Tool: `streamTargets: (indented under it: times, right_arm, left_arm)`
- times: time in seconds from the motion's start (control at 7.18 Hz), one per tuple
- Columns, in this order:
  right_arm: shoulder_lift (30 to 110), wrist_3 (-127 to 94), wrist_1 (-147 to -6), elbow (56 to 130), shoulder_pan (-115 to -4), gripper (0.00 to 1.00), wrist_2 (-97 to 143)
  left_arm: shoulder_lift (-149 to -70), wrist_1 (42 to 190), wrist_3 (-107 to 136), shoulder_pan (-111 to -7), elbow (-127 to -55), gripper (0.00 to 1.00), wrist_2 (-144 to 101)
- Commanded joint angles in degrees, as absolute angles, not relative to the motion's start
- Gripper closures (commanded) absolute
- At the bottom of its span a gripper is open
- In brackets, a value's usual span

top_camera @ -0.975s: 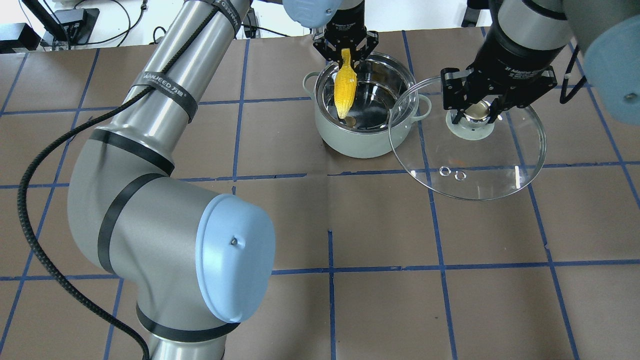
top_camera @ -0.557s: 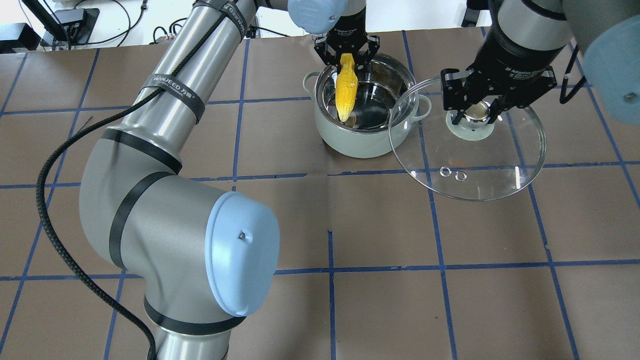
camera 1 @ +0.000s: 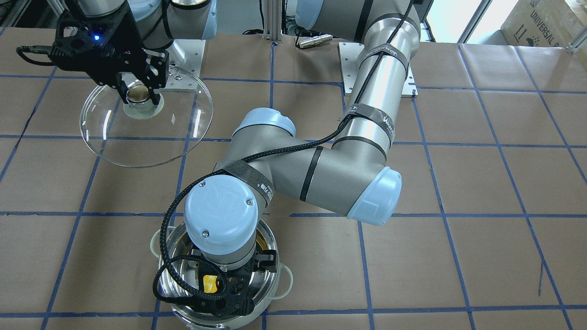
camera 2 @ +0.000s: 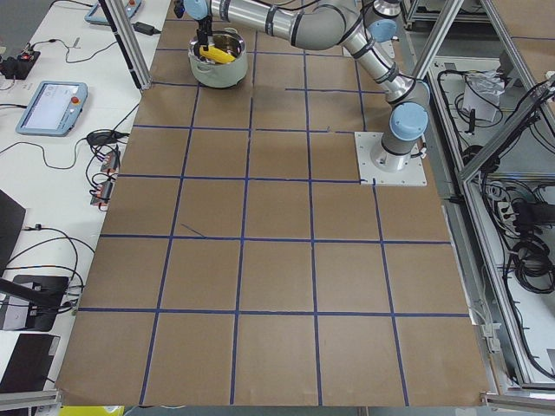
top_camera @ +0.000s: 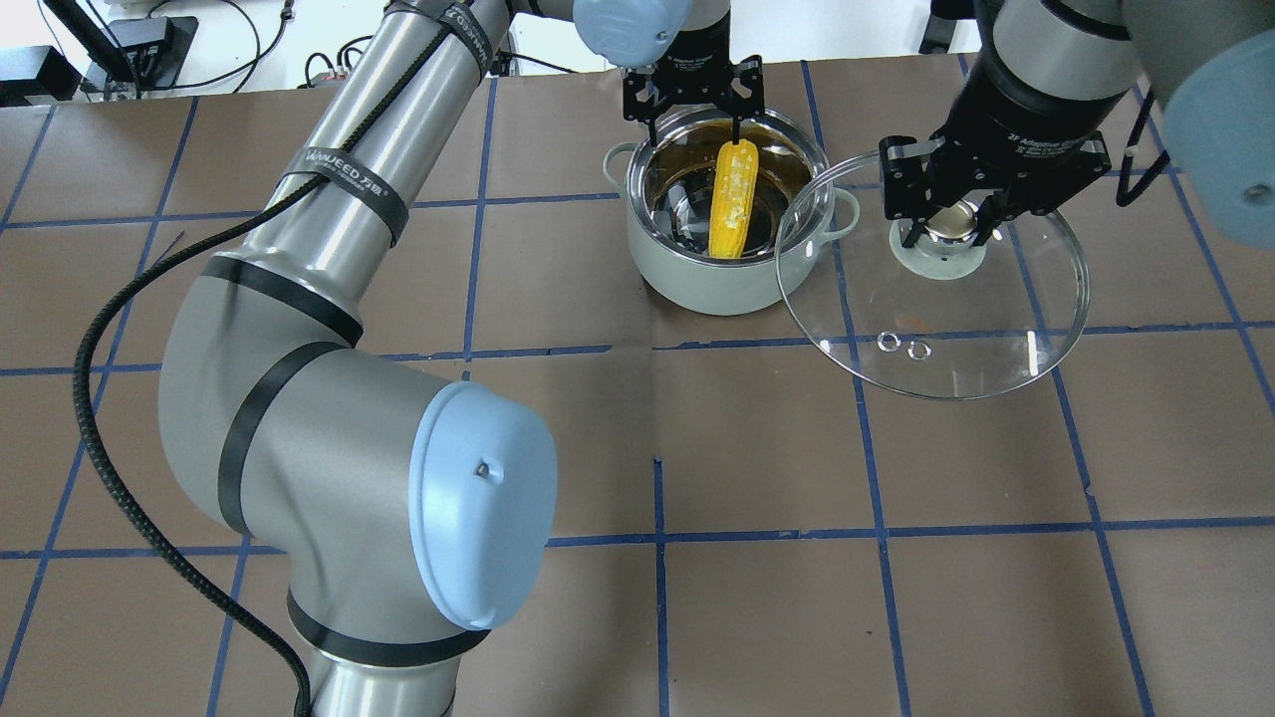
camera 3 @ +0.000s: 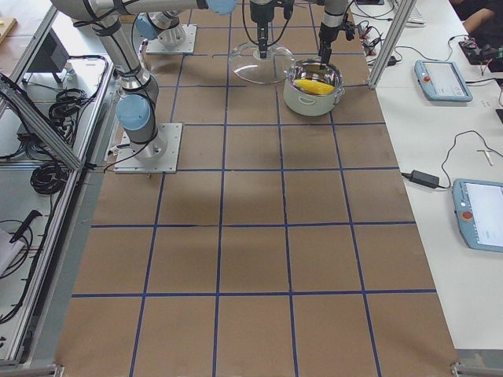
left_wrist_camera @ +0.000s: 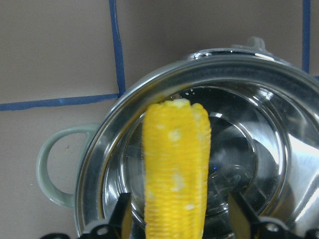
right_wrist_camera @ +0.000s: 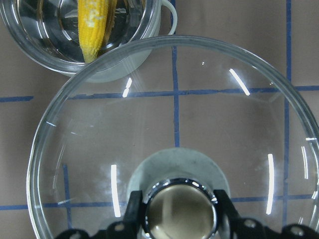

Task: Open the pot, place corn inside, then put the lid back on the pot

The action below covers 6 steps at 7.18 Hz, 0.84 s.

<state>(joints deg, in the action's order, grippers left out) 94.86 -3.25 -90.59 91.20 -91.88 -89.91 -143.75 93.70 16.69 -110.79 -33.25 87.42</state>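
Note:
The steel pot (top_camera: 702, 284) stands at the far middle of the table, without its lid. The yellow corn (top_camera: 732, 199) lies inside it, leaning on the wall; it also shows in the left wrist view (left_wrist_camera: 175, 169) and the front view (camera 1: 210, 283). My left gripper (top_camera: 694, 118) hangs open just above the pot's far rim, jaws spread wider than the corn and clear of it. My right gripper (top_camera: 946, 227) is shut on the knob of the glass lid (top_camera: 996, 319) and holds it level to the right of the pot, its edge overlapping the pot's rim. The lid fills the right wrist view (right_wrist_camera: 174, 99).
Brown paper with blue tape lines covers the table (top_camera: 757, 458). My left arm's elbow (top_camera: 329, 448) looms over the near left. Tablets and cables lie on side benches (camera 3: 444, 78) beyond the table's far edge.
My left gripper has opened and let go of the corn, which dropped from hanging upright to lying inside the pot. The right gripper and lid have not moved.

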Motion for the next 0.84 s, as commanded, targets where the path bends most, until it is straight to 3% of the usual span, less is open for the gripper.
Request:
streamTargets:
  times: [0.0,0.28,0.7]
  right_arm:
    - [93.88,-3.69,-91.92,90.97,-92.20,0.89,-89.83]
    - [92.21,-3.69,-93.69,90.62,-92.20,0.89,-89.82]
    - [87.74,-3.95,-101.73,90.35,-93.42,0.89,-89.74]
  left_arm:
    - [-142.48,95.79,16.00,-110.66,-35.32,0.00,87.71]
    - [-137.84,98.25,15.82,-109.87,-40.22,0.00,88.24]
    - [-124.77,97.91,13.30,-104.62,-56.72,0.00,87.72]
